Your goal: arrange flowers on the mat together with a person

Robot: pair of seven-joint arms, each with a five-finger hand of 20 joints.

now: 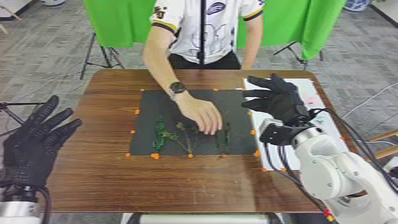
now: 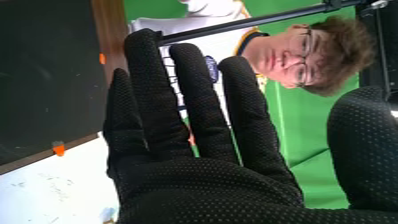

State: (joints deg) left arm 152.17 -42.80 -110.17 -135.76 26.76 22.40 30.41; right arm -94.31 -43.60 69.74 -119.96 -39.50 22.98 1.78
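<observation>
Mat [image 1: 153, 107] with green things lying side by side. On the robot's left side of it, a leafy stem [image 1: 160, 135]; next, a thin sprig [image 1: 185, 142] with little branches; then a straight green stem [image 1: 227, 134], nearest the white sheet [image 1: 306, 87]. Between the sprig and the straight stem, a person's hand [image 1: 201, 115], palm down, low over the mat. Can't tell for sure if touching a stem.

Right hand [image 1: 282, 102] up over the white sheet, just beside the mat, fingers straight and spread, thumb wide apart, nothing pinched. Left hand [image 1: 28, 155] off by the side of the brown table [image 1: 102, 175], fingers long and spread too, with nothing to hold. On the white sheet, past the right hand, something pink, maybe a flower.

Step in hand, by the look of it: putting the greens neatly in a row, probably the person's turn. Next, likely a job for the right hand: down to the sheet, a soft pinch, then over to the mat, but only with the person's hand out of the way. Best to go slow, so as not to bump fingers or bend thin stems.
</observation>
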